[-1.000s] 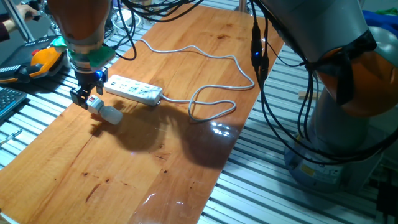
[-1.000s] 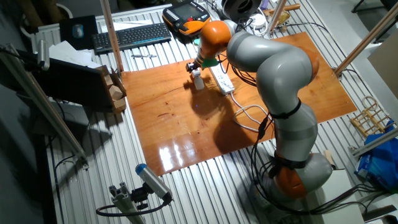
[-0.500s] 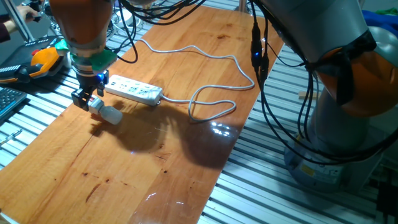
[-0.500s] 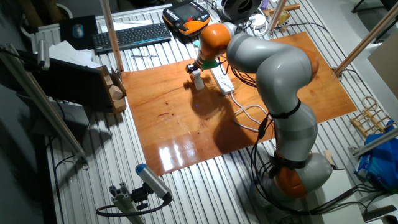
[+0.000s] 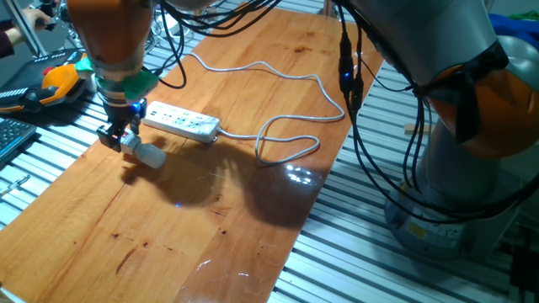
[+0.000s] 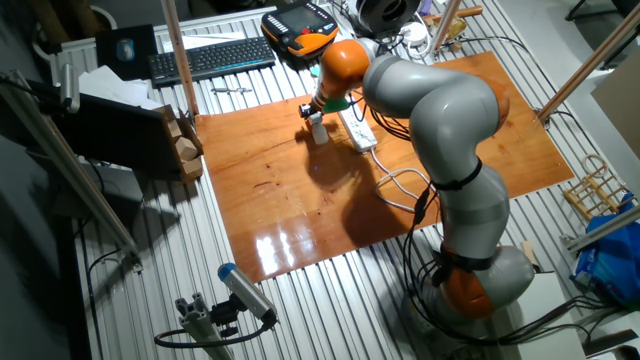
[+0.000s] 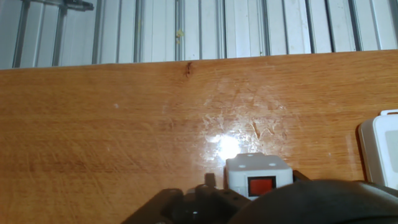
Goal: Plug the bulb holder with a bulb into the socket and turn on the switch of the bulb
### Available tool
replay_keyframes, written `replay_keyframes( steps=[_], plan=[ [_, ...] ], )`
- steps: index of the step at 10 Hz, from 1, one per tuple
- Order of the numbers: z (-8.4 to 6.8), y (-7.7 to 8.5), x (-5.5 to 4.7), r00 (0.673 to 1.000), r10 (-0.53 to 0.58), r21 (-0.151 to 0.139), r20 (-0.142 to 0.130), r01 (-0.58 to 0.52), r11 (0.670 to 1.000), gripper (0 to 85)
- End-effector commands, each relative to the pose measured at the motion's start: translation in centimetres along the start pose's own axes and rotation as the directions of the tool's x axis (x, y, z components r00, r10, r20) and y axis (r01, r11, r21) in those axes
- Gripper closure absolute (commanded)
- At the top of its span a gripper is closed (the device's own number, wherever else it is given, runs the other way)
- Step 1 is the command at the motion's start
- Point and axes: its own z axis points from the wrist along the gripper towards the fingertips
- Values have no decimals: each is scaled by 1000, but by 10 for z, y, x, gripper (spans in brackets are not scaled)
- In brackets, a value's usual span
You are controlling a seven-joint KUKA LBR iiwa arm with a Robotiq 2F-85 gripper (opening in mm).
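The bulb holder [image 5: 130,144], a small white box, lies on the wooden table [image 5: 219,227] with its white bulb [image 5: 152,156] pointing right. In the hand view its face with the red switch [image 7: 258,176] shows at the bottom edge. My gripper [image 5: 119,135] is down over the holder, with a dark finger on each side of it. I cannot tell whether the fingers press on it. The socket, a white power strip [image 5: 179,122], lies just right of the gripper, and its end shows in the hand view [image 7: 379,155]. The other fixed view shows the gripper [image 6: 314,112] above the bulb [image 6: 319,131], beside the strip [image 6: 358,128].
The strip's grey cable [image 5: 286,143] loops across the table to the right. An orange pendant [image 5: 59,80] and a keyboard [image 5: 8,135] lie on the slatted metal bench left of the table. The table's left edge [image 7: 186,62] is close to the holder.
My gripper has sunk a little lower over the bulb holder, and its fingers now hide most of the red mark in the fixed view. The holder, bulb and strip have not moved.
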Motion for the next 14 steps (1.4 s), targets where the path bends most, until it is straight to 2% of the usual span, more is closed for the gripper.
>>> replay_keyframes(
  steps=[1, 6, 14],
  plan=[
    [0, 0, 0, 1000, -1, 2, 1, 1, 1000, 340],
    [2, -3, -1, 1000, 13, 18, 26, -13, 1000, 340],
    [3, -3, -1, 999, 9, 23, 40, -10, 1000, 340]
  ],
)
